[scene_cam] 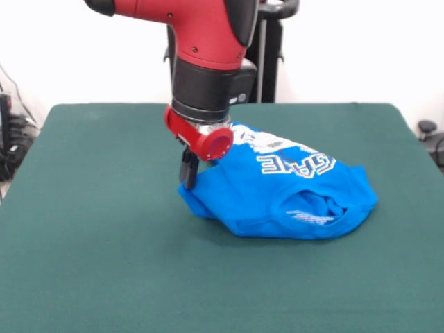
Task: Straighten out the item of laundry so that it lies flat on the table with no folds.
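The item of laundry (277, 198), a bright blue T-shirt, lies bunched and folded on the green table (104, 236), a little right of centre. White lettering (295, 164) shows on its top and the collar opening (312, 206) faces the front. My gripper (188, 182) comes straight down at the shirt's left end. Its dark fingers stand close together on the cloth edge, which peaks up to them. The red wrist (205, 135) hides the shirt's upper-left part.
A black stand (270, 55) rises behind the table's far edge. Cables and dark gear (10, 139) sit off the left side, and a small dark object (427, 128) sits off the right.
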Controlling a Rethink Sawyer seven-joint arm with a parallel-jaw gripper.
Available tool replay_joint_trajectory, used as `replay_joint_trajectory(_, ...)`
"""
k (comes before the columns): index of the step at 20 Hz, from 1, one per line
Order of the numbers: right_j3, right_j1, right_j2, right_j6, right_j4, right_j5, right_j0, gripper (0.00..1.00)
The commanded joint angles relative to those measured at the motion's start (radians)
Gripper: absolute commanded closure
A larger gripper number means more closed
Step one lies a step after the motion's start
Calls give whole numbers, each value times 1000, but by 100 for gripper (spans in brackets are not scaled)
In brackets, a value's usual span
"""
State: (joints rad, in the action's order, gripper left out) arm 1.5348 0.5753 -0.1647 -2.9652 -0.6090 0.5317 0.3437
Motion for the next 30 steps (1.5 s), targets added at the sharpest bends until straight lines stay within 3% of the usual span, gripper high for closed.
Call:
replay_joint_trajectory(1, -42, -27, 20, 134, -70, 70, -50, 100)
replay_joint_trajectory(16, -73, -25, 63, 141, -131, 32, -59, 100)
replay_joint_trajectory(21, -96, -30, 9, 240, -129, 49, 26, 100)
replay_joint_trajectory(30, -107, -5, 5, 321, -179, 29, 101, 100)
